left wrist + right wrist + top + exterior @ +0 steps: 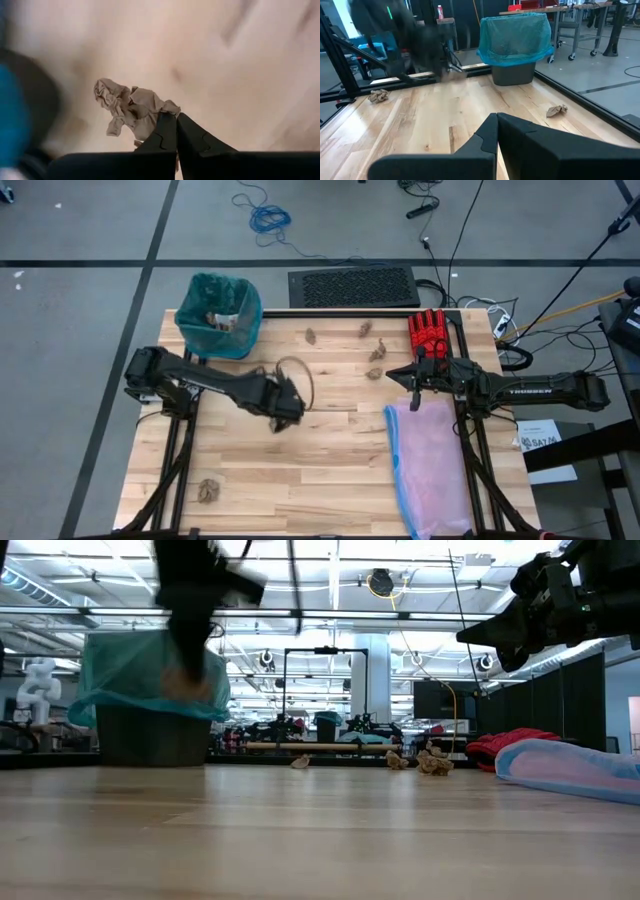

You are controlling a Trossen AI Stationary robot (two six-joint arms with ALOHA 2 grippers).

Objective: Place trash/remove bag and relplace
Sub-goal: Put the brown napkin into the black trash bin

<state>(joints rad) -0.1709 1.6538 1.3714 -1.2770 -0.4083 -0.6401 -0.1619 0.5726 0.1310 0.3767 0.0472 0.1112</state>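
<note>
Brown paper wad (131,111) pinched in the left hand (175,125) — fingers closed on its edge, raised above the wooden surface (330,470) near its middle. Teal-green bag (220,310) lines the bin at the far left corner, some trash inside; loose wads (372,350) lie on the far side and one (208,490) sits near the left front corner. Right hand (415,385) — fingers shut, empty — hovers by the pink bag (430,460) and red glove (428,332).

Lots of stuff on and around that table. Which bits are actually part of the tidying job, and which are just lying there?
Part of the job:
- teal bag lining the bin
- brown paper wad pinched in the left gripper
- loose wads on the table, such as one near the corner
- pink bag

Just lying about:
- red glove
- black mat on the floor
</note>
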